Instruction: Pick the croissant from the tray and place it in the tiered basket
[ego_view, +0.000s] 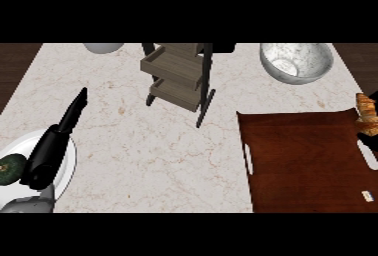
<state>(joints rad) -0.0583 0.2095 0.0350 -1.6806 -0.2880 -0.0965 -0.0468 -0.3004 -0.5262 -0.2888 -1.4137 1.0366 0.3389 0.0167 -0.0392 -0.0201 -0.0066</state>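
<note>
Head view puts the croissant (365, 107) at the right edge, by the far corner of the tray (310, 160). Black parts of my right robot hand (367, 131) sit against it, but I cannot tell whether it is grasped. My left robot hand (46, 150) rests released over the white plate (66, 175).

The tiered basket (177, 75) stands well apart across the marbled table (148, 150). I judge that its thin black posts and shallow grey wooden tiers could catch the curved, flaky pastry, or a bump could tip the tall frame. The shiny bowl (295, 62) sits near the path.
</note>
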